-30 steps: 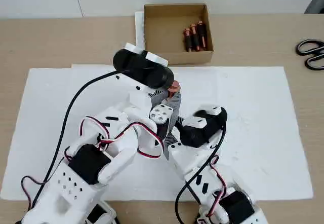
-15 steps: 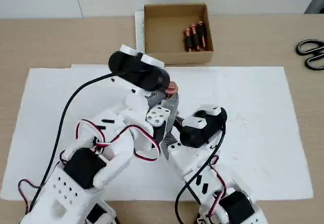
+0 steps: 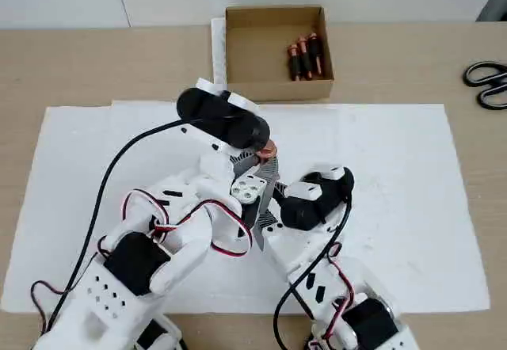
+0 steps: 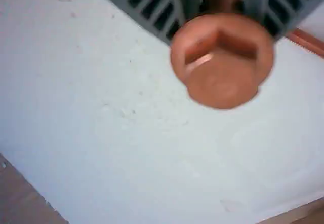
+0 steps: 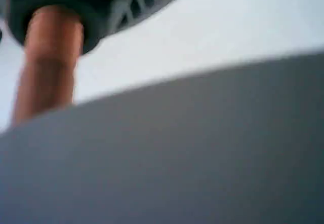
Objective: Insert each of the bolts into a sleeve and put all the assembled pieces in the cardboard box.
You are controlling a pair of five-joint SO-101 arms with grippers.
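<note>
The wooden bench (image 3: 79,65) carries a wide white paper sheet (image 3: 396,192), and my left arm (image 3: 158,239) and right arm (image 3: 317,207) meet over its middle. At the sheet's far edge sits the cardboard box (image 3: 273,90), with three assembled pieces (image 3: 305,55) lying side by side in its right half. Scissors (image 3: 487,81) lie well apart at the bench's right edge. My left jaws grip a copper bolt (image 4: 223,62) by its shank, above the paper. I cannot tell whether my right jaws are open; close to them, a copper shank (image 5: 48,67) runs into a blurred dark piece (image 5: 50,11).
</note>
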